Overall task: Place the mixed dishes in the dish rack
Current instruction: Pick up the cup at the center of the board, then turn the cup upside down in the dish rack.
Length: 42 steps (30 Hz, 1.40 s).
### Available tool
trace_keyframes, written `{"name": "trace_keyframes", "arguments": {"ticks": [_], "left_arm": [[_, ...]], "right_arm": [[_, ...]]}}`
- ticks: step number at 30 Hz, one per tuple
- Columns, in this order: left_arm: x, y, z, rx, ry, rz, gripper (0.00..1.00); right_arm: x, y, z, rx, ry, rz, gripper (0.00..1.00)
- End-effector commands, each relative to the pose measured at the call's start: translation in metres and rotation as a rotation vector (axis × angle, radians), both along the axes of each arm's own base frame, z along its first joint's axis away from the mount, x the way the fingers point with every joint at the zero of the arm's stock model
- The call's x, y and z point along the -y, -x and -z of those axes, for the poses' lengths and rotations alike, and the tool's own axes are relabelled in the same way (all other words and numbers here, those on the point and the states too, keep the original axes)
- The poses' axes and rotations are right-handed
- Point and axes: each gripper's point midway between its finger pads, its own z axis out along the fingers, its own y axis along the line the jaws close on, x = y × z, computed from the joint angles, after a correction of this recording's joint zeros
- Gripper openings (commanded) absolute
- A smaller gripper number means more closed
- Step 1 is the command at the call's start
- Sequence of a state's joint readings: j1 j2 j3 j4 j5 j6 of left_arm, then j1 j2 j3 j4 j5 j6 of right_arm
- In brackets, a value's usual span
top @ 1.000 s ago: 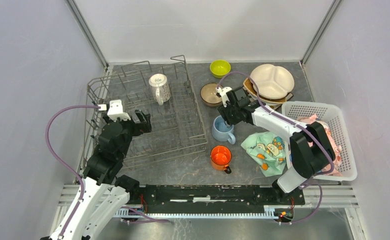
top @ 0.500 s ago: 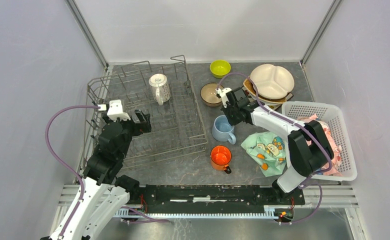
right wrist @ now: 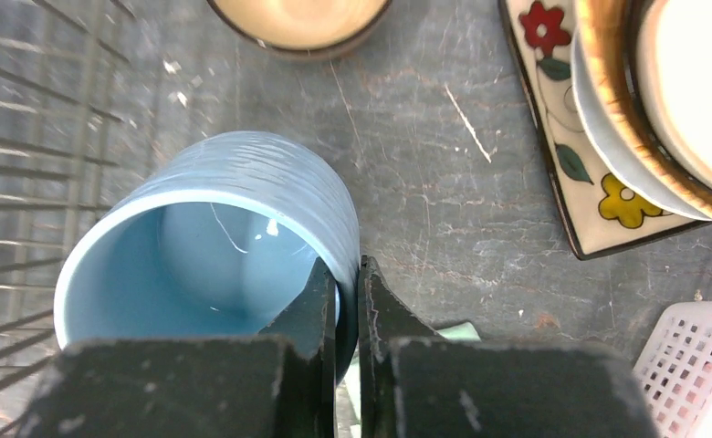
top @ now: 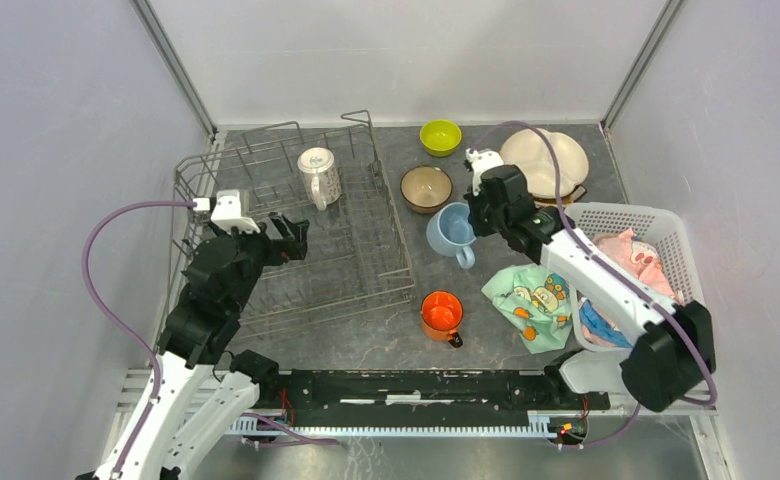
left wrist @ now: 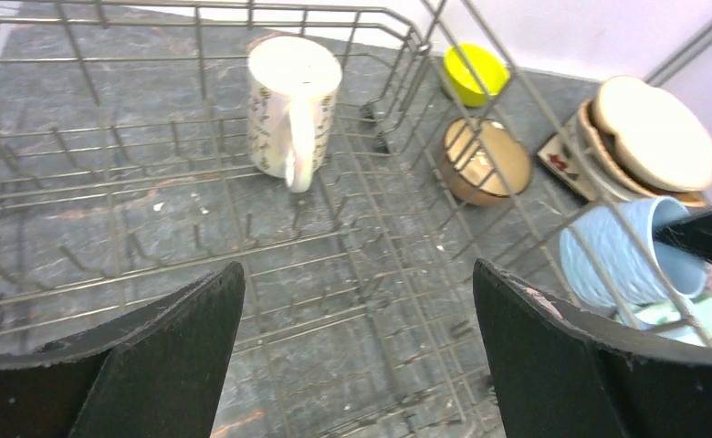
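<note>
The light-blue mug [top: 448, 227] has a ribbed outer wall and a smooth, glossy inside. It is tilted, mouth toward the right gripper [right wrist: 348, 274], just outside the dish rack [top: 351, 255], between the tan bowl [top: 426, 187] and the orange mug [top: 441, 312]. The right gripper's jaws are pinched tight on its rim, one finger inside, one outside. Its handle is out of the right wrist view, and I cannot tell whether its base touches the table [top: 366, 340]. The left gripper [left wrist: 357, 274] hangs over the rack near the white mug [left wrist: 290, 109], jaws spread wide, holding nothing
</note>
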<state>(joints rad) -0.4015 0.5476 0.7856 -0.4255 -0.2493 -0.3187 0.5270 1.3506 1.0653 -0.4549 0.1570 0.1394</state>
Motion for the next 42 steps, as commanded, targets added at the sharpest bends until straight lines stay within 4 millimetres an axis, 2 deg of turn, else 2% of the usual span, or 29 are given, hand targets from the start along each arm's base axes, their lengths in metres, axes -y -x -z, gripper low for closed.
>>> {"name": "trace_keyframes", "arguments": {"ticks": [1,6,10,16,21,29,33,37,42], "left_arm": [[0.027,0.006,-0.034,0.035,0.118,0.124,1.0],[0.055,0.014,-0.052,0.014,0.164,0.278,1.0],[0.077,0.023,-0.063,-0.002,0.235,0.394,0.99],[0.111,0.04,-0.088,0.027,0.375,0.602,1.0],[0.131,0.053,-0.105,0.059,0.472,0.747,1.0],[0.138,0.056,-0.12,0.079,0.617,0.789,0.99],[0.142,0.059,-0.122,0.074,0.688,0.82,0.98],[0.144,0.063,-0.124,0.069,0.735,0.853,0.95],[0.148,0.066,-0.121,0.051,0.762,0.888,0.89]], "right_arm": [[-0.017,-0.018,-0.102,0.257,-0.314,0.076,0.0],[-0.031,-0.003,-0.169,0.381,-0.567,0.041,0.0],[-0.037,0.013,-0.208,0.493,-0.772,-0.004,0.0],[-0.065,0.046,-0.257,0.566,-1.109,-0.22,0.0],[-0.091,0.07,-0.279,0.535,-1.323,-0.339,0.0],[-0.127,0.1,-0.314,0.502,-1.587,-0.478,0.0],[-0.14,0.107,-0.327,0.488,-1.679,-0.525,0.0],[-0.157,0.102,-0.329,0.463,-1.683,-0.527,0.0],[-0.168,0.099,-0.33,0.435,-1.728,-0.526,0.0]]}}
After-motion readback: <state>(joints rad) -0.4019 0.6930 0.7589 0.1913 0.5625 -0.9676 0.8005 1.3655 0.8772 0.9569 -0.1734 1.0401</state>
